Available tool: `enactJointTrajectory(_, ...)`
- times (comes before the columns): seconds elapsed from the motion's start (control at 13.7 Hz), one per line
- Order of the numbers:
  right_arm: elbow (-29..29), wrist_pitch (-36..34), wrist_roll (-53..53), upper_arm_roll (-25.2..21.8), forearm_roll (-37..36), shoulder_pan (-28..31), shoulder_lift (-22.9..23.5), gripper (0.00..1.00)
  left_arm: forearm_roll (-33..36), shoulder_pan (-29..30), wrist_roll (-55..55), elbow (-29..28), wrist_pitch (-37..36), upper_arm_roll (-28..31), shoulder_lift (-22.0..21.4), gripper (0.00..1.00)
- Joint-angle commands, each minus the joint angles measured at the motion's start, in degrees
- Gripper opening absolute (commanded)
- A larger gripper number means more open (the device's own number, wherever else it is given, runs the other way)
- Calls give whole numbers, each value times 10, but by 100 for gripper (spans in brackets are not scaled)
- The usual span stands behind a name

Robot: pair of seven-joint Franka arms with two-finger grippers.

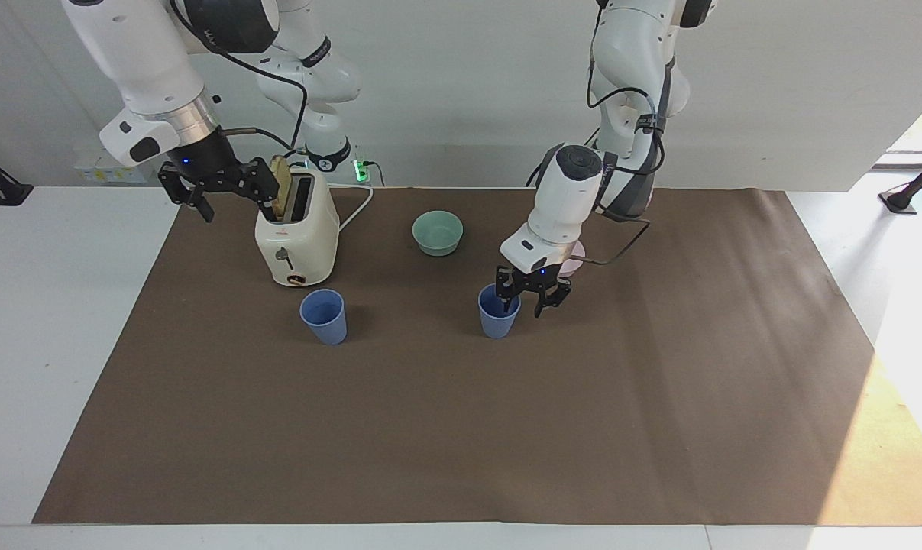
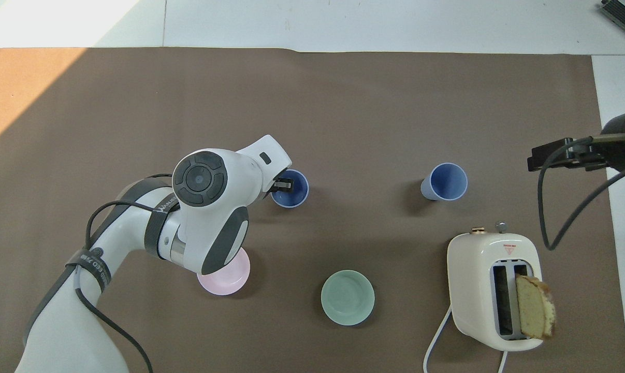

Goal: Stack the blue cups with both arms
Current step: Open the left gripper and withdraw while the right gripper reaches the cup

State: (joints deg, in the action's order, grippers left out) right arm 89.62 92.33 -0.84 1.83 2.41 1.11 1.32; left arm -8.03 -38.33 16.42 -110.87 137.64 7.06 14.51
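Left gripper (image 1: 532,299) spread open astride the rim of a blue cup (image 1: 498,312), holding nothing. Right gripper (image 1: 218,188) waits open beside the toaster (image 1: 296,238). Cups probably light, stiff; pinch the rim wall.

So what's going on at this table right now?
The left gripper is at the rim of one blue cup standing mid-table, fingers spread, one finger inside it. The other blue cup stands alone by the toaster, so nothing is stacked yet. The right gripper waits in the air beyond the toaster's lever end.
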Motion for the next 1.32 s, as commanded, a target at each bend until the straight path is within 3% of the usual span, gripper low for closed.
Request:
enactJointTrajectory(0.0, 52, 70, -9, 5, 8, -3, -11, 100, 0, 28, -10, 0, -4, 1, -22, 100)
enactJointTrajectory(0.51, 150, 174, -10, 8, 8, -18, 50, 100, 2, 200, -197, 16, -179, 3, -134, 100)
enactJointTrajectory(0.73, 194, 233, -5, 8, 8, -16, 59, 100, 24, 272, -246, 87, -277, 3, -133, 100)
enactJointTrajectory(1.24, 231, 272, -3, 7, 8, -16, 81, 100, 52, 337, -275, 237, -443, 4, -110, 100)
